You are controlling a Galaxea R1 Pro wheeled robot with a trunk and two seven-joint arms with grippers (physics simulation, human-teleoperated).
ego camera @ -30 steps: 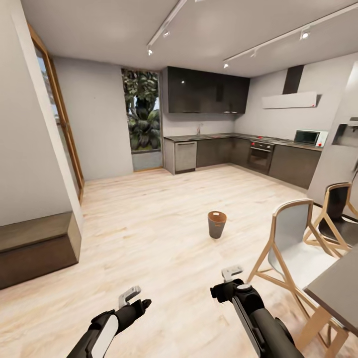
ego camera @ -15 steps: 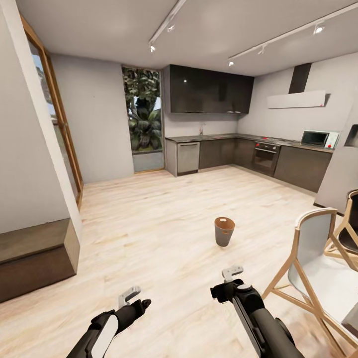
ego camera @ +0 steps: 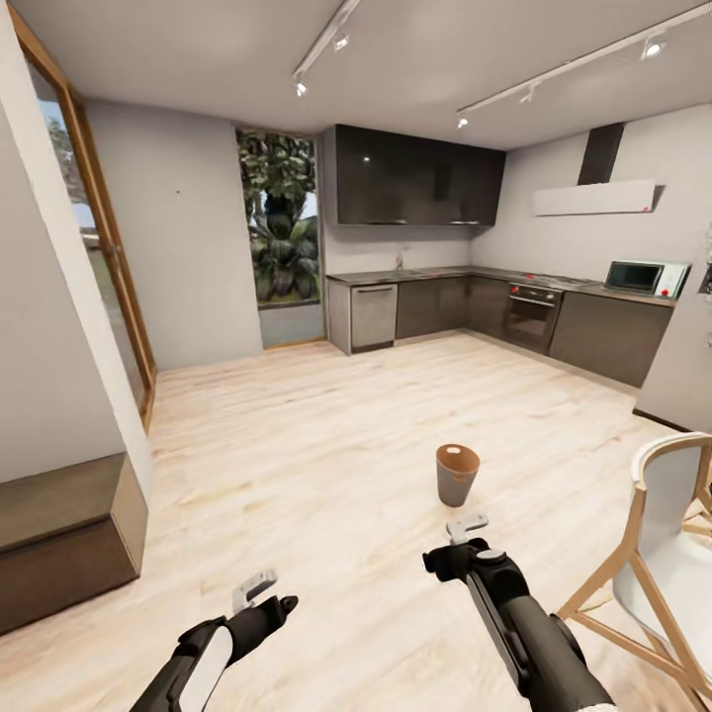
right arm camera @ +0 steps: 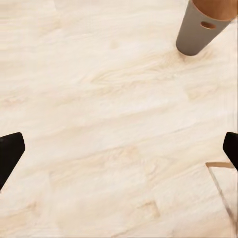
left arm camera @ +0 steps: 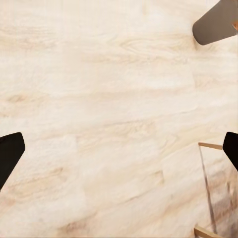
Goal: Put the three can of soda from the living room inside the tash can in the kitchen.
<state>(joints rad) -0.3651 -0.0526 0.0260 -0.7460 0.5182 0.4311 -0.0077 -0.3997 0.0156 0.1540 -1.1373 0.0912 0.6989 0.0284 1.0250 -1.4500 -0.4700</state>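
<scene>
Both pincers spread wide and empty: the left pincer low over the light wood floor, the right pincer just short of the tash can. The bin stands upright on bare floor, a wooden chair to its right, the kitchen cabinets beyond.

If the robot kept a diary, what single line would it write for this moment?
place: kitchen floor | trash can: upright, ahead of right gripper | left gripper: open, empty | right gripper: open, empty | soda cans: none held
</scene>
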